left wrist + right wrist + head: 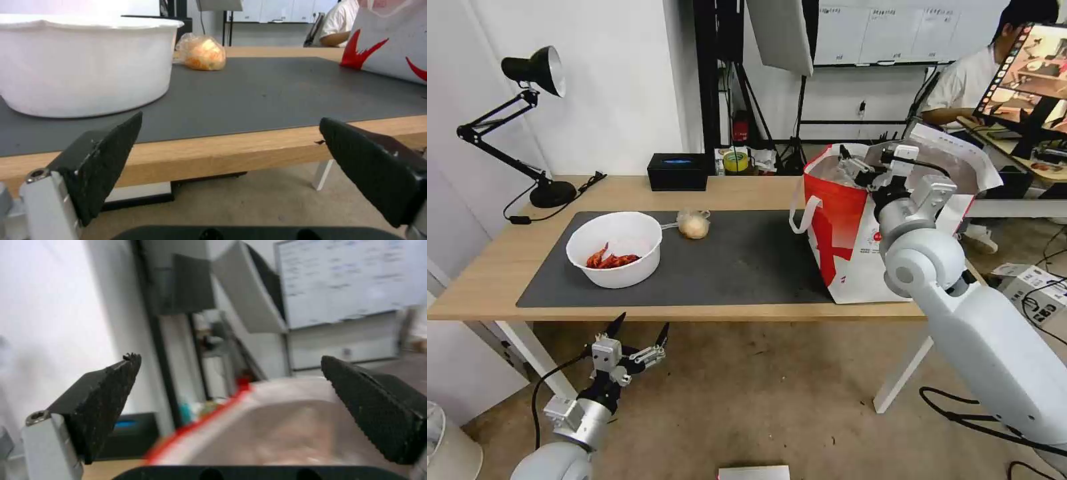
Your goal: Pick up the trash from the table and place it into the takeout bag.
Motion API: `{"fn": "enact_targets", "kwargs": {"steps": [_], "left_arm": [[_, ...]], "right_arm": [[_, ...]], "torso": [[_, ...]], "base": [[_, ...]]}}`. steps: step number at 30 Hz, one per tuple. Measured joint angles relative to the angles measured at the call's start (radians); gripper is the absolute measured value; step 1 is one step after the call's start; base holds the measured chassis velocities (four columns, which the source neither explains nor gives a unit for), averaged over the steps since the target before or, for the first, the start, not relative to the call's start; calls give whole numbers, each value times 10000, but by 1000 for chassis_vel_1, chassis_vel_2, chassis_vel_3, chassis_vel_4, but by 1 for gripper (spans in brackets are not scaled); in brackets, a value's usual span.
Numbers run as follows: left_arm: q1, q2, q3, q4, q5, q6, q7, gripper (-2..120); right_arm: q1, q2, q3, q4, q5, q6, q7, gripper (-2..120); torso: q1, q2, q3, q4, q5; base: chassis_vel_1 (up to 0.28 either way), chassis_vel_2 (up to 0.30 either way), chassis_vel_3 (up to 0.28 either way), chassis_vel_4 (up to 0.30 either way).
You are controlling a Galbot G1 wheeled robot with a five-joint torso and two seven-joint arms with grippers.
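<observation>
A white round bowl (615,257) with red crayfish shells sits on the left of the dark mat (747,260) on the table (487,280). Just to the right of it lies a small clear bag (694,225) with a beige lump. The takeout bag (844,233) stands open at the table's right end. My right gripper (854,165) hovers open and empty over the takeout bag's (285,426) mouth. Below the table's front edge, near the bowl (84,63), my left gripper (639,333) hangs open and empty. The left wrist view faces the clear bag (202,53) and the takeout bag (391,43).
A black desk lamp (534,120) stands at the table's back left, and a black rectangular box (678,171) at the back edge. Stands and a light panel crowd the space behind. Cardboard boxes (1034,293) and cables lie on the floor at the right.
</observation>
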Motion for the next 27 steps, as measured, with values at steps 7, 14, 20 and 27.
{"fn": "enact_targets", "kwargs": {"steps": [7,14,20,27], "left_arm": [[-18,-3,-74,-19,-143,-39,0,100],[-79,35,-134,-19,-219,-61,0,100],[-173,84,-147,17,-273,-66,0,100],[-325,-28,-80,164,-282,-148,1,100]], "right_arm": [[-258,0,-365,443,26,933,-1389,100],[-1521,-223,-348,1005,-460,1468,-2550,100],[-2832,-490,99,1529,-847,1547,-3338,100],[-5018,-805,924,2008,-1761,1916,-4021,100]], "torso": [[0,0,0,1,-1],[0,0,0,0,1],[0,0,-1,0,1],[0,0,-1,0,2]], "base": [[0,0,0,0],[0,0,0,0],[0,0,0,0],[0,0,0,0]]}}
